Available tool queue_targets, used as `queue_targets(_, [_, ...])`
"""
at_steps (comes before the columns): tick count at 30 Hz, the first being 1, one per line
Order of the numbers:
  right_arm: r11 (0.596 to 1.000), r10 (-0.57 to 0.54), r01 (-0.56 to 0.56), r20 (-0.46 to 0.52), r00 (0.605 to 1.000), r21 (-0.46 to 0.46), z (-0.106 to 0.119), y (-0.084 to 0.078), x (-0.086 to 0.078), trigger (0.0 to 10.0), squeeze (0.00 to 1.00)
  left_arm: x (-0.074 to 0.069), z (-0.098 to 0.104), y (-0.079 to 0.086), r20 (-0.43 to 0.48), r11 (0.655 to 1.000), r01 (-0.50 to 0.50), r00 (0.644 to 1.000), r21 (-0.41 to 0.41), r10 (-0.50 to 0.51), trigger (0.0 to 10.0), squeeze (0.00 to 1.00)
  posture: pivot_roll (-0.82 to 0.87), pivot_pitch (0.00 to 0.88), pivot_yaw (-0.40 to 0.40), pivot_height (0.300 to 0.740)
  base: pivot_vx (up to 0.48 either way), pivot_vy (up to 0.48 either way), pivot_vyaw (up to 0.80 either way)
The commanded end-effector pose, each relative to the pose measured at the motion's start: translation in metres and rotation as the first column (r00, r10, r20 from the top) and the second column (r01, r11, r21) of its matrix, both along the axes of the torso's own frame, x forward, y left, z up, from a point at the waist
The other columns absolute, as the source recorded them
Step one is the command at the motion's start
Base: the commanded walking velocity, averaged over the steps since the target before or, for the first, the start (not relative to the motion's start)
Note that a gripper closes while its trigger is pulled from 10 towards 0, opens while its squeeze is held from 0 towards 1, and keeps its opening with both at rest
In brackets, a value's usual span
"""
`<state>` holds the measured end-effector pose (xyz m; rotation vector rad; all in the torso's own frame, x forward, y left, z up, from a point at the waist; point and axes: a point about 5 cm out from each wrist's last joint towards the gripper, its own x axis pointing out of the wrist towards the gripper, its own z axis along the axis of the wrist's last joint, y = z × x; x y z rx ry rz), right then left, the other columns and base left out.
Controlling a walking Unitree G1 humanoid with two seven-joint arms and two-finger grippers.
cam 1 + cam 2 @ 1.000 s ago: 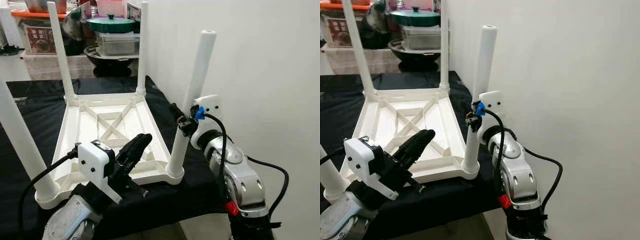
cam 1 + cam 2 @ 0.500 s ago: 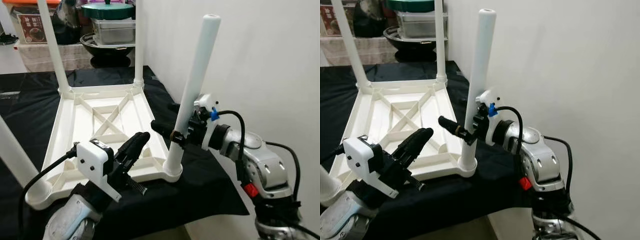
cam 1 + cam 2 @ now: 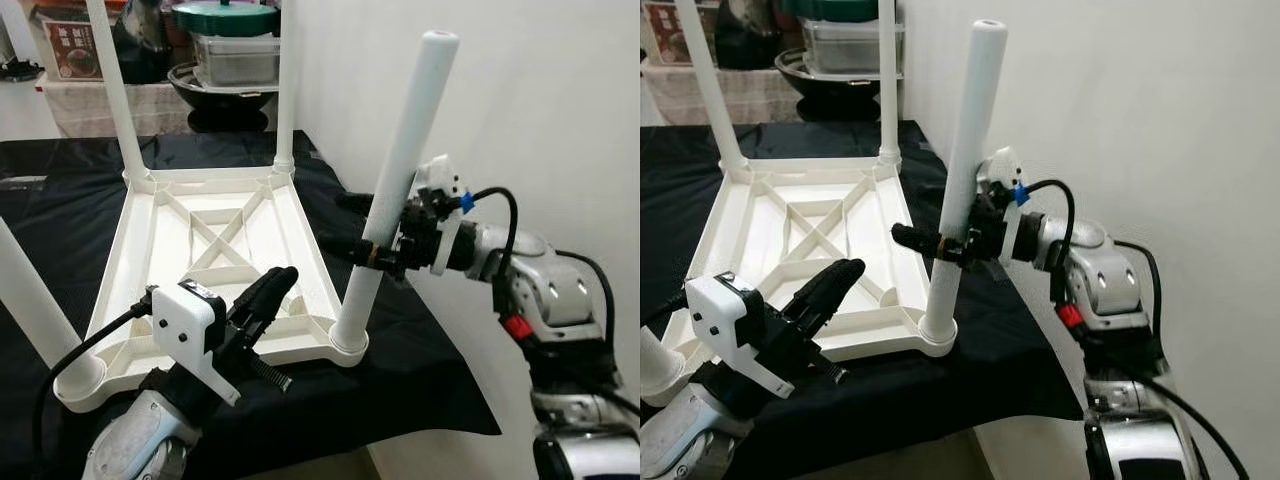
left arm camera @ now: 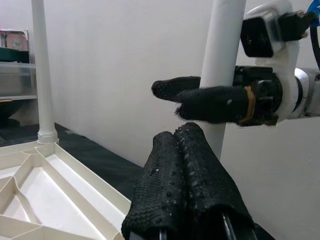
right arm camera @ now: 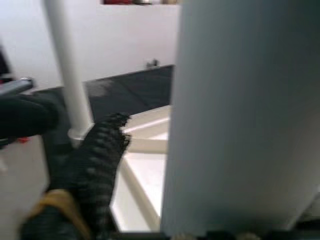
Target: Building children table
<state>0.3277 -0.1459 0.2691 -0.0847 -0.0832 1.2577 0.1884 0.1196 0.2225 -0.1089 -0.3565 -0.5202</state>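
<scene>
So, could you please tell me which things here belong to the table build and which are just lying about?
Part of the job:
- upturned white tabletop
- tilted near-right leg, clasped by the right gripper
- far legs, standing in their sockets
- left gripper, fingers together, over the near edge

Lying about:
- green-lidded pot
- metal tray
- black cloth

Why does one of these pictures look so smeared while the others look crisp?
Right wrist view: the white plastic table leg sits very close to the lens, so it and the black fingers blur. Left wrist view: sharp; the left gripper shows its woven texture. Both eye views: evenly lit, crisp, soft shadows on the black cloth.
</scene>
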Motion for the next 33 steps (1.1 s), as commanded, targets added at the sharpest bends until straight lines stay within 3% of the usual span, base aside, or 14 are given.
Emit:
queue_targets(1, [0.999, 0.03, -0.031, 0.021, 0.999, 0.031, 0.008, -0.01, 0.0, 0.0, 0.0, -0.001, -0.002, 0.0, -0.017, 1.0, 0.002, 1.0, 0.008, -0.001, 10.0, 0.0, -0.01, 0.032, -0.119, 0.74, 0.0, 0.0, 0.0])
queue_targets(8, [0.995, 0.066, -0.067, 0.013, 0.998, 0.068, 0.013, -0.025, 0.0, 0.0, 0.0, -0.001, -0.002, 0.0, -0.017, 1.0, 0.002, 1.0, 0.009, -0.002, 10.0, 0.0, -0.02, 0.027, -0.117, 0.74, 0.0, 0.0, 0.0])
queue_targets(14, [0.994, 0.07, -0.07, -0.001, 0.998, 0.083, 0.007, -0.025, -0.004, 0.0, 0.0, -0.001, -0.002, -0.001, -0.018, 1.0, 0.006, 1.0, 0.008, -0.006, 10.0, 0.0, -0.02, 0.025, -0.116, 0.74, 0.0, 0.0, 0.0])
queue_targets(18, [0.997, 0.005, -0.002, -0.036, 0.999, 0.073, -0.007, -0.016, -0.009, 0.0, 0.0, -0.002, -0.003, -0.001, -0.019, 1.0, 0.008, 1.0, 0.007, -0.007, 10.0, 0.0, -0.02, 0.025, -0.12, 0.74, 0.0, 0.0, 0.0])
queue_targets(19, [0.989, -0.149, 0.148, -0.105, 0.983, -0.016, -0.025, -0.009, -0.004, 0.0, 0.0, -0.002, -0.003, -0.001, -0.02, 1.0, 0.007, 1.0, 0.006, -0.007, 10.0, 0.0, -0.02, 0.025, -0.13, 0.74, 0.0, 0.0, 0.0])
queue_targets(20, [0.783, -0.596, 0.558, -0.079, 0.799, -0.275, -0.057, -0.014, 0.01, 0.0, 0.0, -0.002, -0.003, -0.001, -0.021, 1.0, 0.007, 1.0, 0.006, -0.007, 10.0, 0.0, -0.02, 0.026, -0.128, 0.74, 0.0, 0.0, 0.0])
queue_targets(21, [0.633, -0.755, 0.715, -0.036, 0.654, -0.298, -0.07, -0.011, 0.004, 0.0, 0.0, -0.002, -0.003, -0.001, -0.022, 1.0, 0.007, 1.0, 0.006, -0.007, 10.0, 0.0, -0.02, 0.021, -0.135, 0.74, 0.0, 0.0, 0.0])
queue_targets(22, [0.533, -0.834, 0.795, -0.021, 0.551, -0.291, -0.076, -0.01, -0.002, 0.0, 0.0, -0.002, -0.004, -0.001, -0.023, 1.0, 0.007, 1.0, 0.006, -0.007, 10.0, 0.0, -0.02, 0.021, -0.135, 0.74, 0.0, 0.0, 0.0])
queue_targets(23, [0.556, -0.819, 0.773, -0.042, 0.573, -0.304, -0.09, 0.009, -0.016, 0.0, 0.0, -0.001, -0.003, -0.001, -0.022, 1.0, 0.007, 1.0, 0.004, -0.006, 10.0, 0.0, -0.02, 0.025, -0.112, 0.74, 0.0, 0.0, 0.0])
queue_targets(24, [0.621, -0.772, 0.724, -0.08, 0.63, -0.299, -0.098, 0.024, -0.027, 0.0, 0.0, -0.001, -0.002, -0.001, -0.02, 1.0, 0.006, 1.0, 0.002, -0.006, 10.0, 0.0, -0.02, 0.025, -0.112, 0.74, 0.0, 0.0, 0.0])
queue_targets(25, [0.635, -0.757, 0.71, -0.064, 0.65, -0.303, -0.1, 0.033, -0.032, 0.0, 0.0, 0.0, -0.002, -0.001, -0.018, 1.0, 0.007, 1.0, 0.003, -0.007, 10.0, 0.0, -0.02, 0.019, -0.109, 0.74, 0.0, 0.0, 0.0])
queue_targets(33, [0.669, -0.73, 0.697, -0.047, 0.682, -0.259, -0.084, 0.046, -0.023, 0.0, 0.0, 0.002, -0.003, -0.002, -0.016, 1.0, 0.013, 1.0, 0.003, -0.013, 10.0, 0.0, -0.04, 0.012, -0.114, 0.74, 0.0, 0.0, 0.0])
